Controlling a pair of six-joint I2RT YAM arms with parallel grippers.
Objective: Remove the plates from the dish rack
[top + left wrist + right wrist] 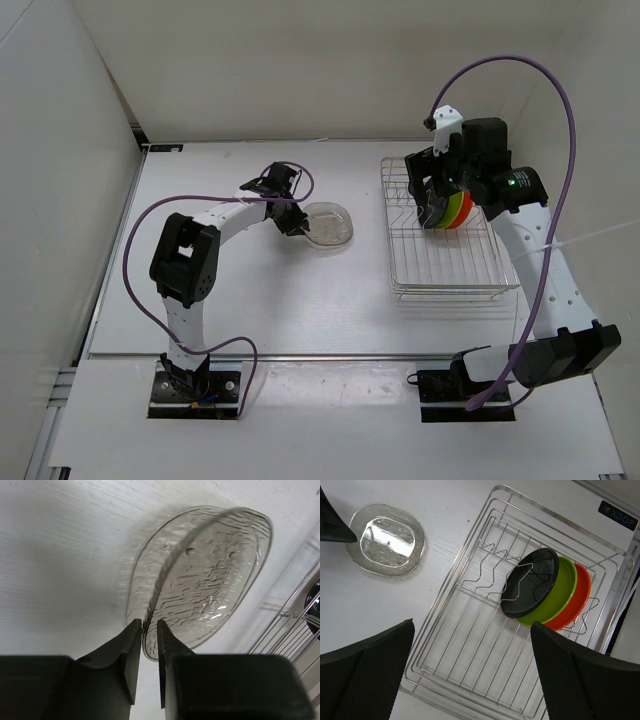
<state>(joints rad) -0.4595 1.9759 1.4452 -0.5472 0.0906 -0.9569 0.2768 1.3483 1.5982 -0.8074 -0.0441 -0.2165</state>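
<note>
l tool point(149, 627) is low at the near rim of the clear plate point(200, 575), jaws only a narrow slit apart w/ the thin rim running btwn them. can't tell if the pads actually pinch the glass or just flank it. the plate looks tilted, the rim at the jaws up off the table point(250, 310), left of the dish rack point(450, 292) and apart from it. edge grip makes sense: a shallow plate gives nothing else to bite on.

r tool point(472, 625) hangs above the rack, jaws as wide as they go, nothing in them. it looks down at a slant on the other 3 plates: black plate point(530, 582), lime green plate point(560, 597), orange plate point(582, 595). they stand on edge, leaning stacked against each other in the wire dividers at the far right end of the rack, black one outermost.

judgement: 1 of 4 is out, 3 to go. black is prob next since it's the exposed one. wide jaws suit coming down over its top rim. risk: plates touch, so lifting black may drag the green one.
</note>
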